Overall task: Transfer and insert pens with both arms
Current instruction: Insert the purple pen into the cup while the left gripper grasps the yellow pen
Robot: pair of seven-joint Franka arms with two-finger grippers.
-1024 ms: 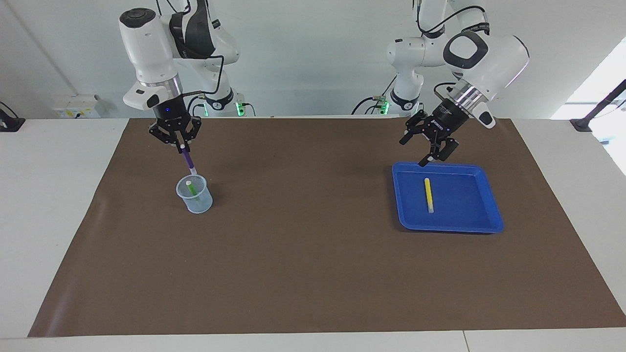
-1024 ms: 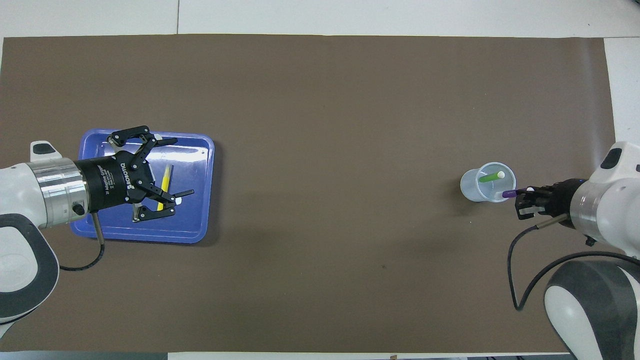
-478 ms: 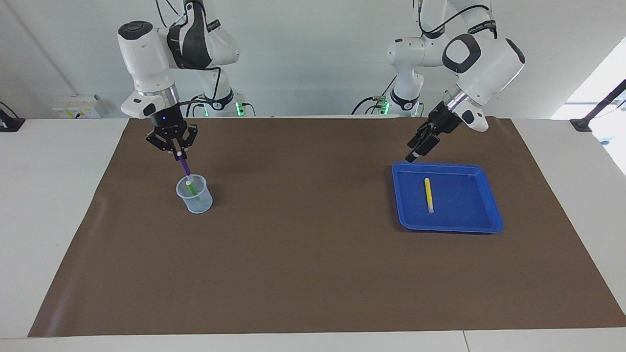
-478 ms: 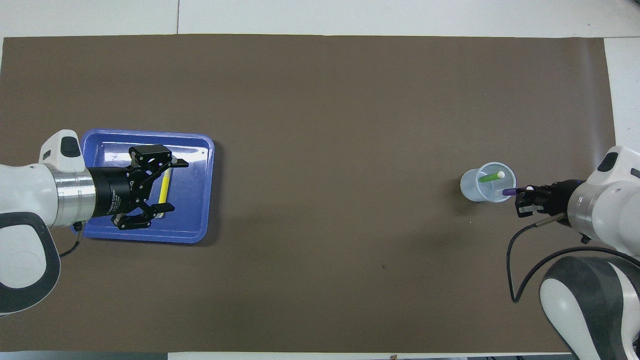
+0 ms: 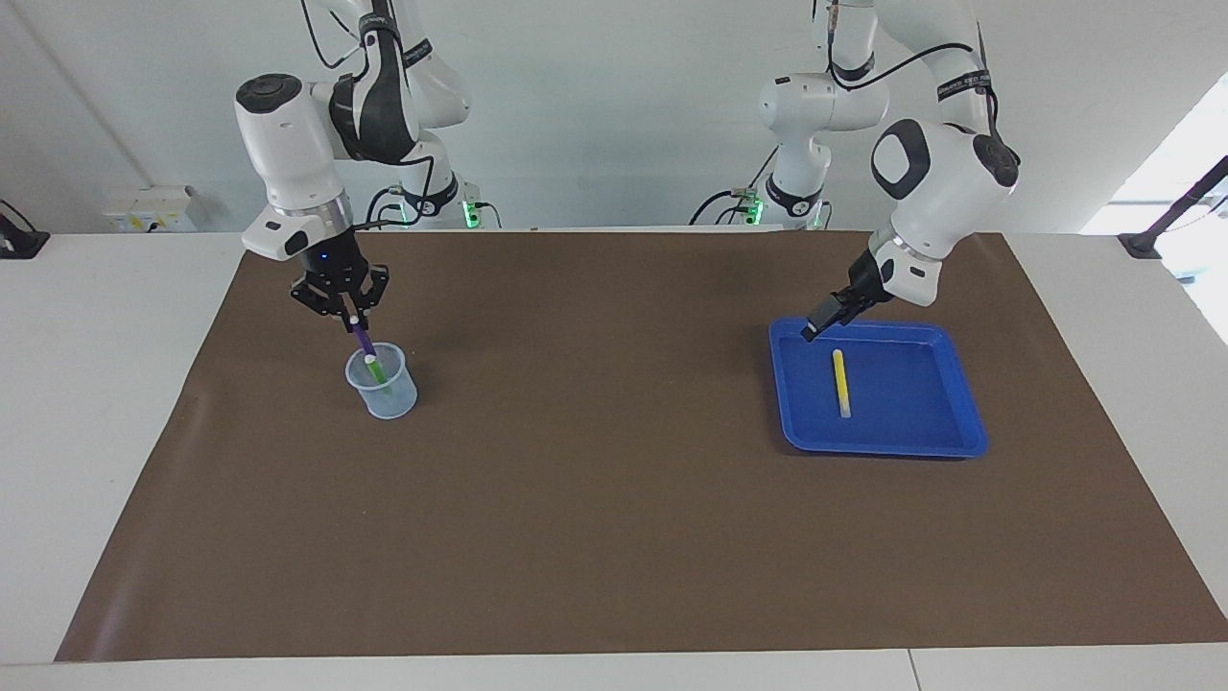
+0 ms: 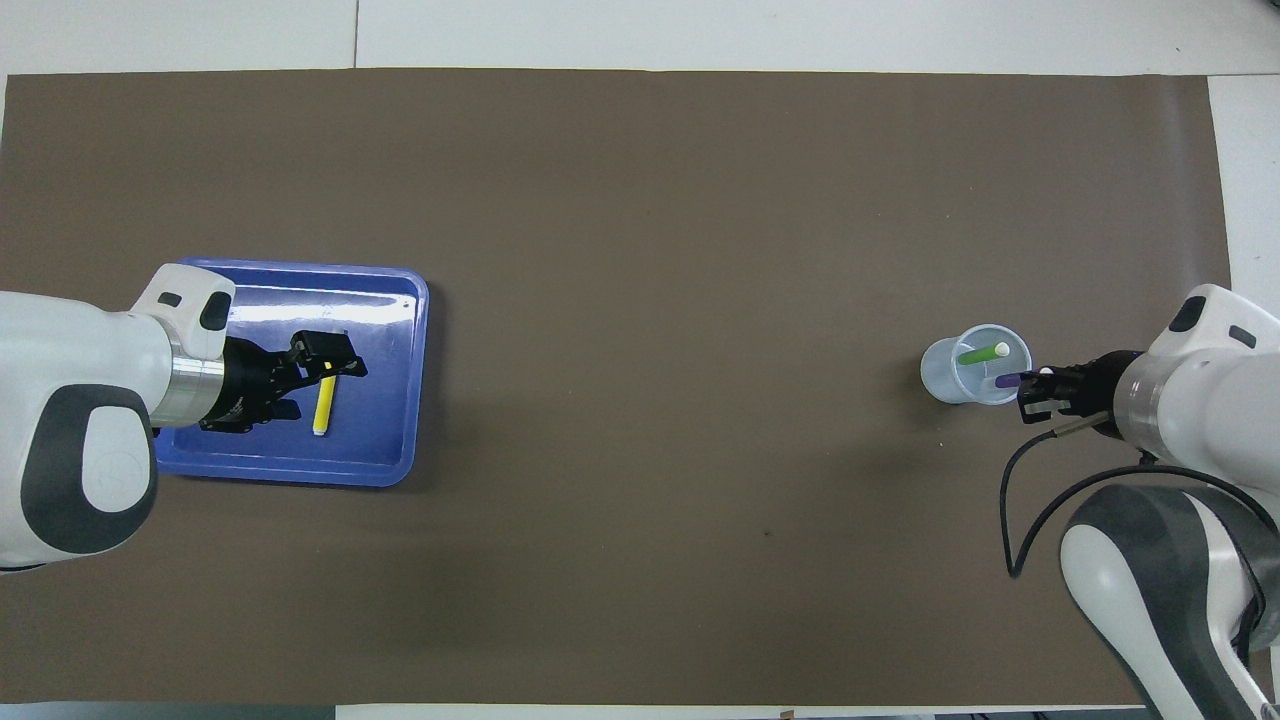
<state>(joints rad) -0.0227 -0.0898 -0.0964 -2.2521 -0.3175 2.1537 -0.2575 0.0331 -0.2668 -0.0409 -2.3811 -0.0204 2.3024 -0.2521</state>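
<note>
Purple pen [image 5: 361, 334] under right gripper [image 5: 347, 317] (gripped)

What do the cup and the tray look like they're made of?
The cup looks like thin clear plastic, faintly bluish: the green pen shows through its wall. The tray looks like moulded blue plastic with a glossy finish: the overhead view shows bright glare streaks on its floor, and it has rounded corners and a raised rim. Neither material can be confirmed by look alone.

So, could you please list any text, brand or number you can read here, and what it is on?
Nothing can be read.
Band on the left arm: white lettering, too small to read.
Band on the right arm: lettering, too small.
No print shows on the pens, cup or tray.
</note>
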